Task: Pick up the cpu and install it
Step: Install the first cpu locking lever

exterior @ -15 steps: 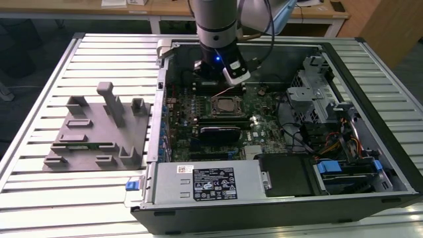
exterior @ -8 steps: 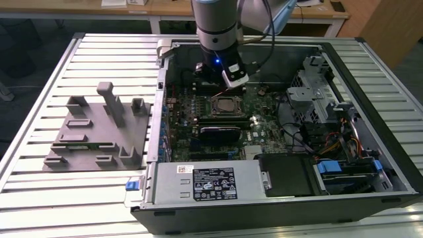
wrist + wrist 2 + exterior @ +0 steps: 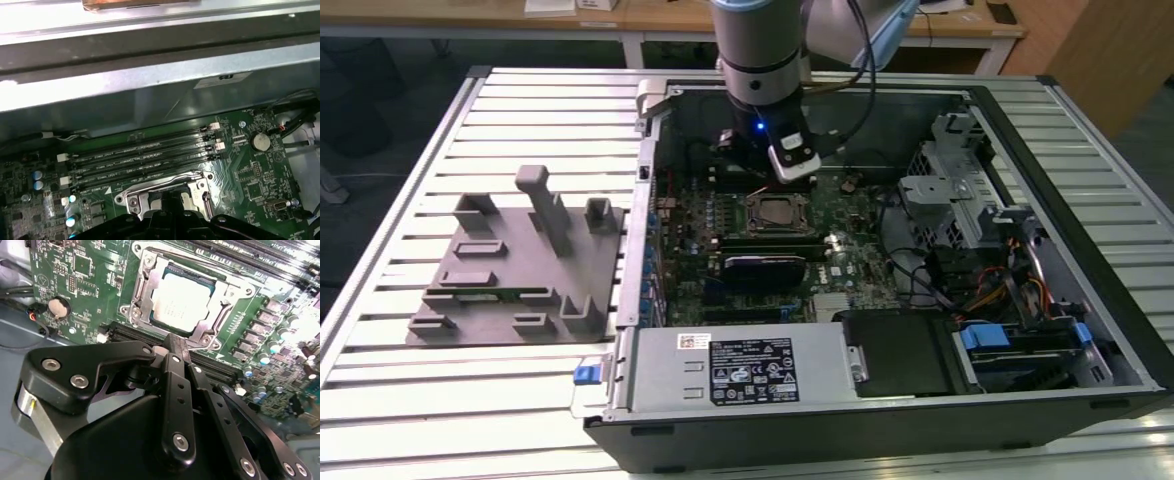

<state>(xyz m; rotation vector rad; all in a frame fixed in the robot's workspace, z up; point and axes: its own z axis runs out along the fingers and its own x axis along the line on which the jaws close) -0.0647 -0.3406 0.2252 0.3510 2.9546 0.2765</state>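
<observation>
Open computer case is lying top-open on the slatted desk, giving access from above. The arm and its pincer are hanging over the motherboard, just above the socket holding the cpu. Memory slots are sitting beside the socket. Drive cage and cable bundle are crowding the exterior view's right. Power supply is blocking the near side. Grey fixture is occupying the desk on the left.

Lab workbench: slatted metal table; opened computer case; wooden desks behind
</observation>
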